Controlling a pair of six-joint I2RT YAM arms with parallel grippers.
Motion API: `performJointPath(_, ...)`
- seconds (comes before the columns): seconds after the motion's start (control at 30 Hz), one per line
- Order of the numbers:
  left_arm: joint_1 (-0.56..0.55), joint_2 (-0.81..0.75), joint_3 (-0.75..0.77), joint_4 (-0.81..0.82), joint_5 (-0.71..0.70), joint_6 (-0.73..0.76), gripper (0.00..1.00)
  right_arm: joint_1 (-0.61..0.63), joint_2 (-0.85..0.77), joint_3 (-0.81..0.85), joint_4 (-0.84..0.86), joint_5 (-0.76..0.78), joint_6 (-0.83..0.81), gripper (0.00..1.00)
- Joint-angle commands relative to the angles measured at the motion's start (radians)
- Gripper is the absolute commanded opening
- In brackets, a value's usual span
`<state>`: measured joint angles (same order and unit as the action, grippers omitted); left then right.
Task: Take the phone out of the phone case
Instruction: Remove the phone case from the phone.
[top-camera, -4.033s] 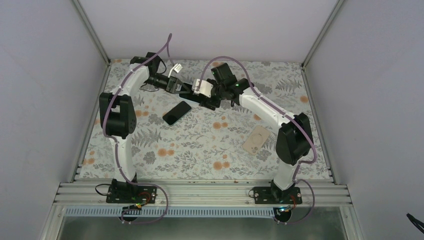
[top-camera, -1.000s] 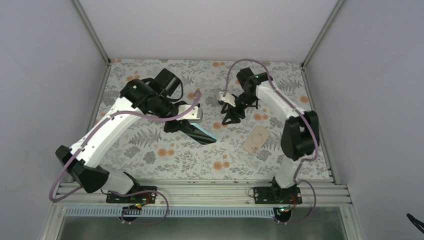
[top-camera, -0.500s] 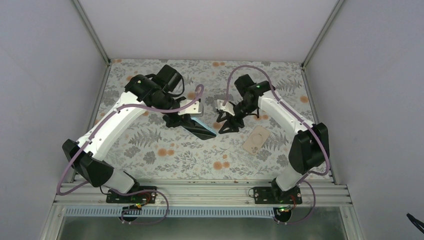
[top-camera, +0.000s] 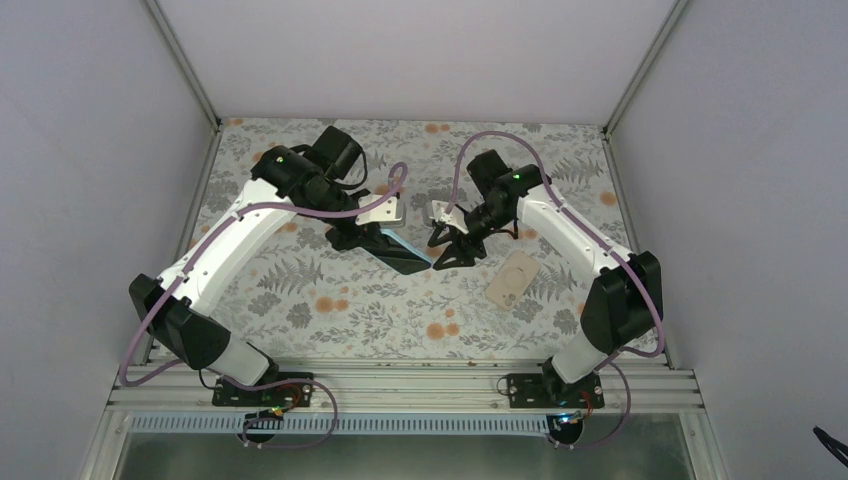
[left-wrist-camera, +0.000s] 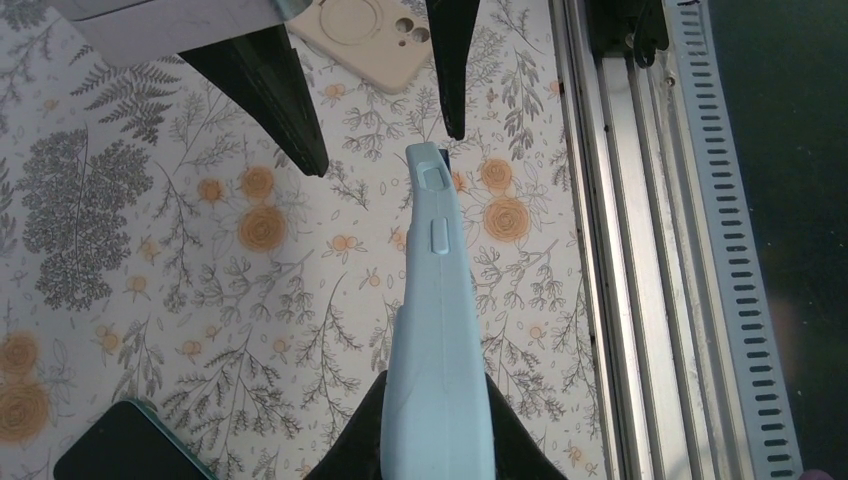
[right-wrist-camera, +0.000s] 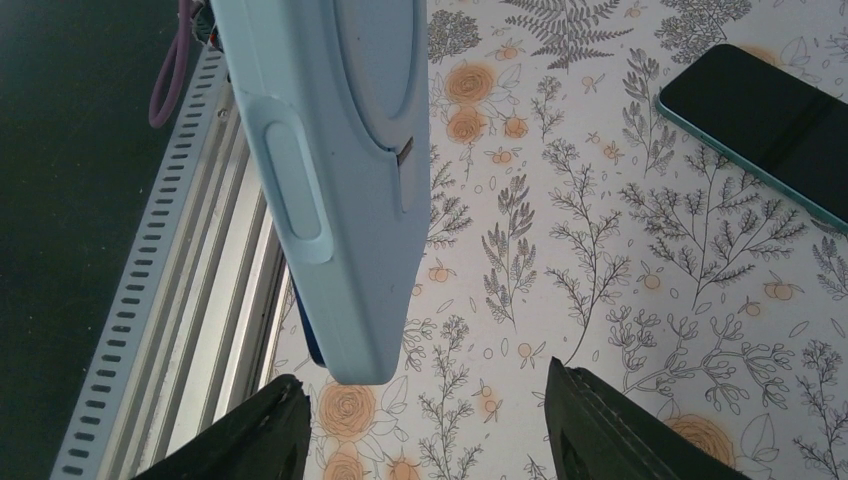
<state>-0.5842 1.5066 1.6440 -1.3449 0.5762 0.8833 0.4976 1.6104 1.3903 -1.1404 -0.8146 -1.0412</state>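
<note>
left fingers (left-wrist-camera: 360, 445) clamped on blue phone case (left-wrist-camera: 435, 330); right fingers (right-wrist-camera: 600, 430) apart near its tip

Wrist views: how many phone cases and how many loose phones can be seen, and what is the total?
Cases: 2 (blue case, held off the table; beige case, lying on the table)
Loose phones: 1 (phone, lying screen up on the table)
Total: 3

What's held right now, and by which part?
Left gripper clamps the blue case at one end. Right gripper open by the other end, holding nothing.
</note>
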Motion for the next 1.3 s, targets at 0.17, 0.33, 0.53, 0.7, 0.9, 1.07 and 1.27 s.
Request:
performJointPath(0.17,0.007,-0.008,0.023,0.015,0.057,0.026,0.02,0.010,-0.021,-0.002,0.075,-0.020,0.054,0.56)
performJointPath(0.33,0.007,-0.009,0.034,0.006,0.073,0.026,0.02,0.009,-0.002,0.012,0.126,0.017,0.092,0.54)
performJointPath(0.53,0.007,-0.006,0.046,-0.011,0.139,0.033,0.02,0.009,0.002,0.007,0.286,0.144,0.195,0.52)
performJointPath(0.7,0.007,-0.006,0.033,-0.011,0.233,0.047,0.02,0.011,0.027,0.035,0.389,0.224,0.259,0.53)
performJointPath(0.9,0.007,0.006,0.025,-0.003,0.313,0.060,0.02,0.018,0.044,0.086,0.465,0.224,0.305,0.57)
performJointPath(1.07,0.011,-0.013,0.012,0.123,0.313,-0.027,0.02,0.075,0.092,0.144,0.365,0.116,0.250,0.62)
performJointPath(1.27,0.053,-0.021,0.056,0.285,0.339,-0.147,0.02,0.139,0.110,0.149,0.415,-0.020,0.278,0.62)
